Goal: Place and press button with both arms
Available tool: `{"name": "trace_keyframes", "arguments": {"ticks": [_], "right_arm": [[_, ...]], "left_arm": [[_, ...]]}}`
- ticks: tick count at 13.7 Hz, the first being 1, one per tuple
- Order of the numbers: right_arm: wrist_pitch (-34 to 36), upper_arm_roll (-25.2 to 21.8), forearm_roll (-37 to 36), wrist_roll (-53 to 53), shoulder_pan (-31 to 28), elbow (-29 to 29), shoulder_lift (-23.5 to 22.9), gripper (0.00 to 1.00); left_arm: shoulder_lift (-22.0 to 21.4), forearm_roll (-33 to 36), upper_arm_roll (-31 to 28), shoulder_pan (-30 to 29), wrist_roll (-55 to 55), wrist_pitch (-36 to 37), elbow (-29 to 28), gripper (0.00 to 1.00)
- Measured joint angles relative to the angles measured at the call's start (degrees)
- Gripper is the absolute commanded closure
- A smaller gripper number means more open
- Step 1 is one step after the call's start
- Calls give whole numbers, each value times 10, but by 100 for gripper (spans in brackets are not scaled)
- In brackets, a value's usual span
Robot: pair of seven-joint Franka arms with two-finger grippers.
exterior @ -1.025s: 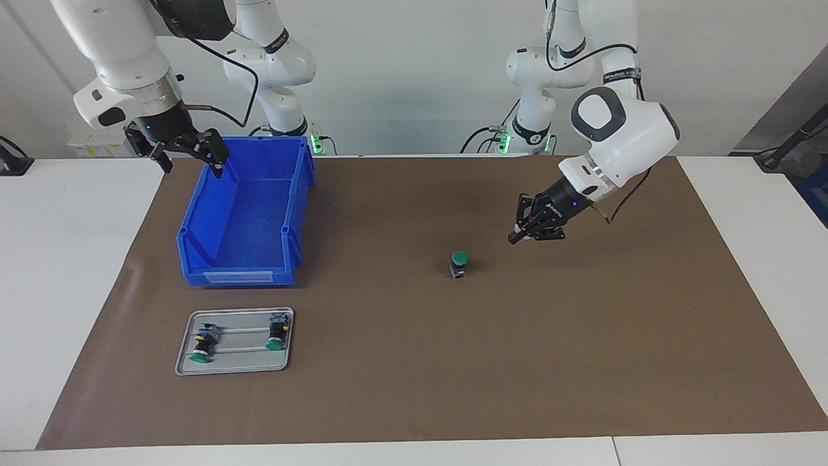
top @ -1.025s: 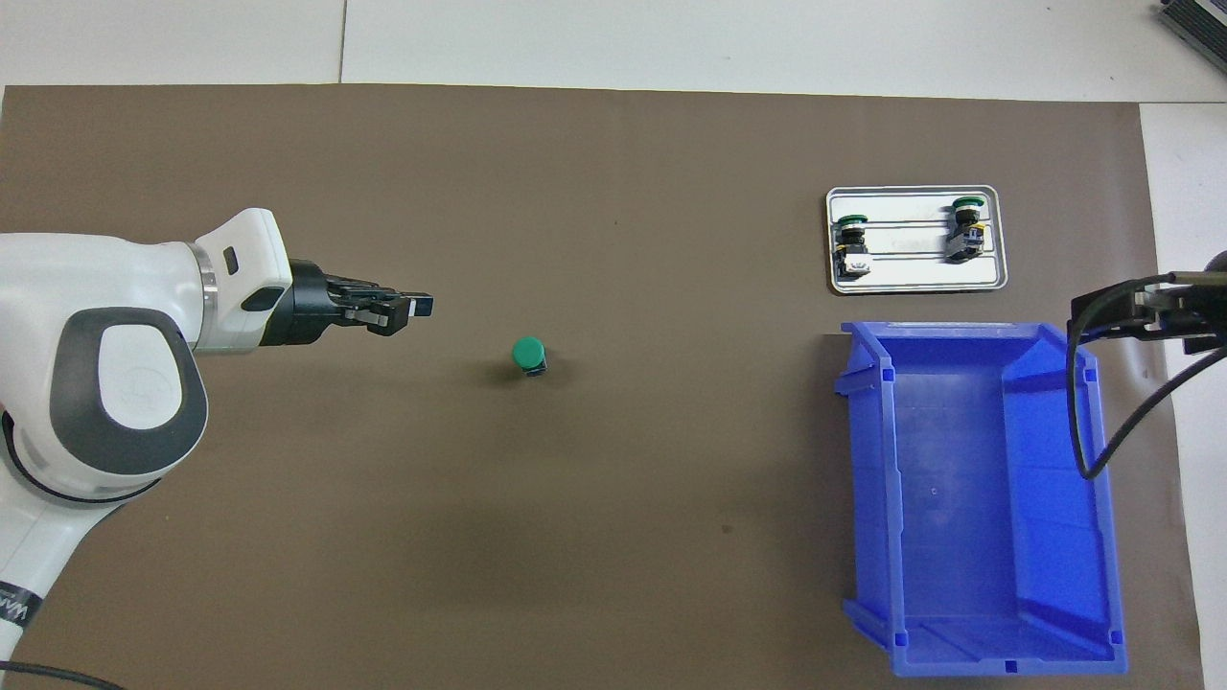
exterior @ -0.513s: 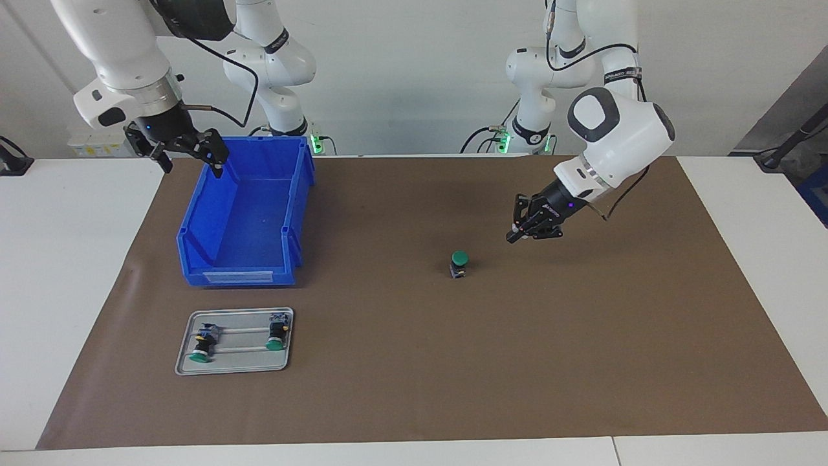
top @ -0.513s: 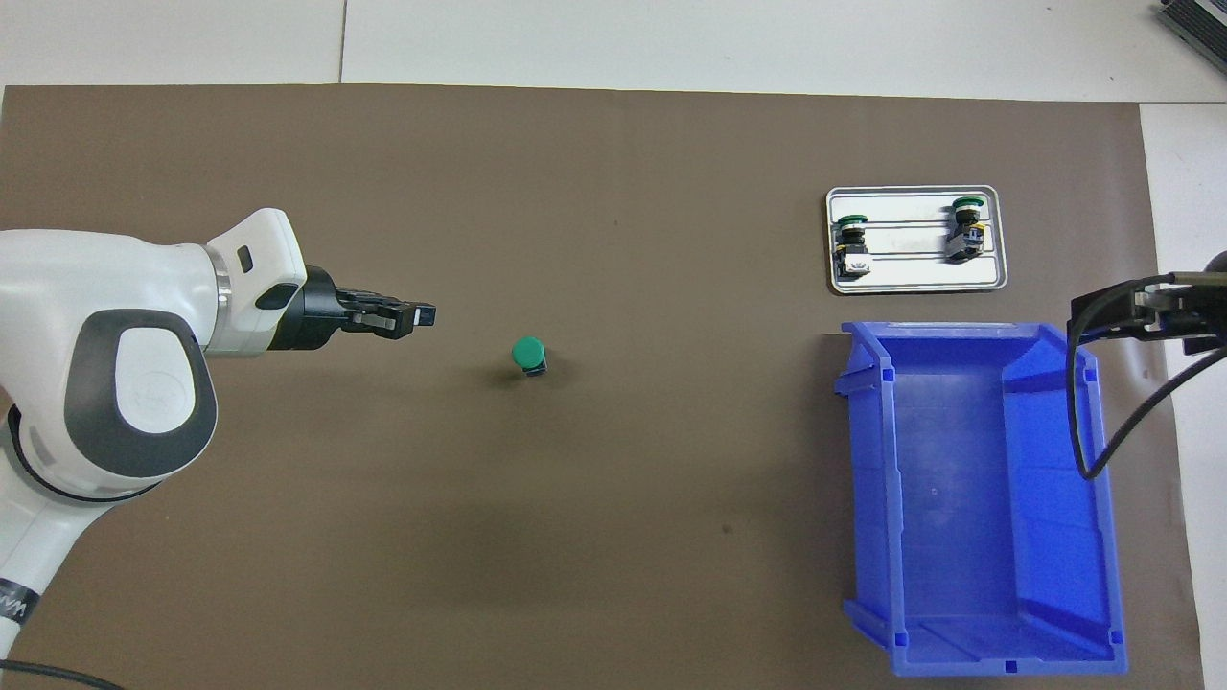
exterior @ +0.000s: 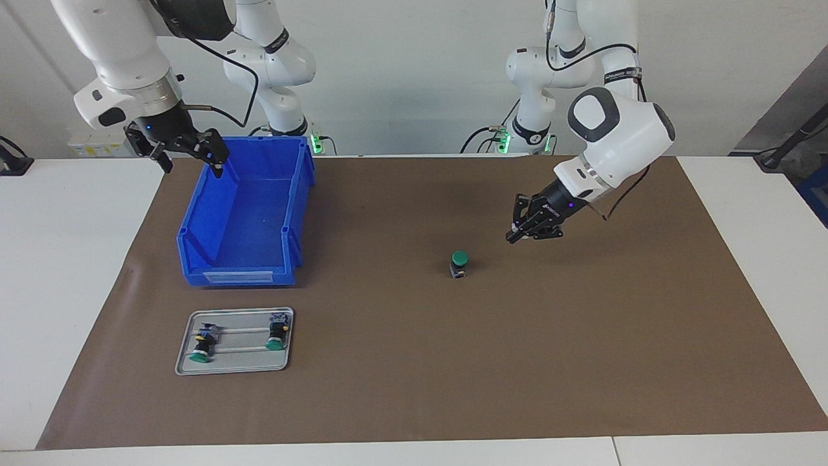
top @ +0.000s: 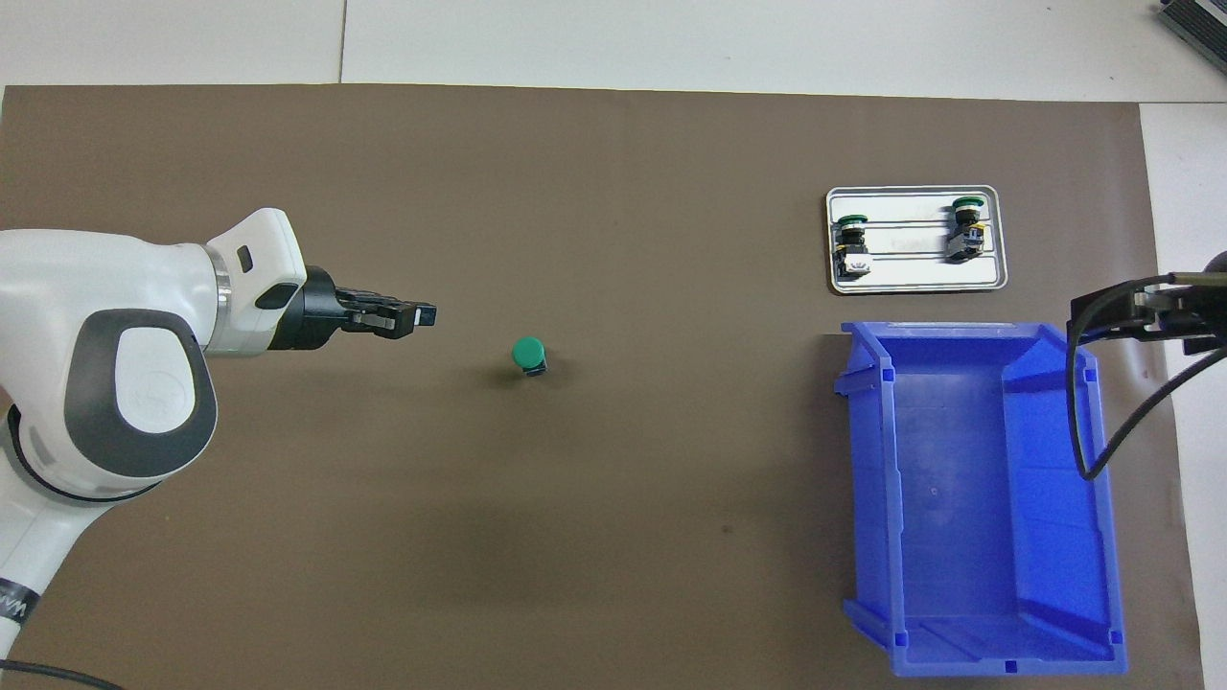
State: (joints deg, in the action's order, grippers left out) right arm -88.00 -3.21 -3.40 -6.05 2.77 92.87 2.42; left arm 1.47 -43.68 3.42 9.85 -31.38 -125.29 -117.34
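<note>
Three green-capped buttons are counted: one button (exterior: 458, 264) (top: 528, 356) is stood upright on the brown mat (exterior: 414, 388), and two more (exterior: 202, 345) (exterior: 277, 336) are laid on their sides in the metal tray (exterior: 233, 367) (top: 915, 282). One tray and one blue bin (exterior: 242, 213) (top: 978, 498) are seen. Two white arms are counted, each with one gripper: the left gripper (exterior: 514, 236) (top: 422, 313) and the right gripper (exterior: 187, 155).

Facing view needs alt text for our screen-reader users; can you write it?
A green-capped button stands upright mid-mat, the left end effector shut and raised beside it, toward the left arm's end. The open right end effector hangs over a blue bin; a metal tray holds two more buttons.
</note>
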Motion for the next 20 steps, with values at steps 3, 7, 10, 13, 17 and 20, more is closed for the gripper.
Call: {"name": "trace_keyframes", "arguments": {"ticks": [3, 7, 10, 13, 17, 20], "right_arm": [[0, 0, 0, 0, 0, 0, 0, 0], [0, 0, 0, 0, 0, 0, 0, 0], [0, 0, 0, 0, 0, 1, 0, 0], [0, 0, 0, 0, -1, 1, 1, 0], [0, 0, 0, 0, -1, 2, 1, 0], [0, 0, 0, 0, -1, 2, 1, 0]], "left_arm": [[0, 0, 0, 0, 0, 0, 0, 91], [3, -64, 1, 35, 109, -121, -58, 90], [3, -70, 1, 42, 123, -135, -67, 91], [3, -70, 1, 66, 158, -147, -66, 91], [3, 24, 2, 119, 275, -168, -63, 100], [13, 155, 2, 140, 391, -168, -45, 100]]}}
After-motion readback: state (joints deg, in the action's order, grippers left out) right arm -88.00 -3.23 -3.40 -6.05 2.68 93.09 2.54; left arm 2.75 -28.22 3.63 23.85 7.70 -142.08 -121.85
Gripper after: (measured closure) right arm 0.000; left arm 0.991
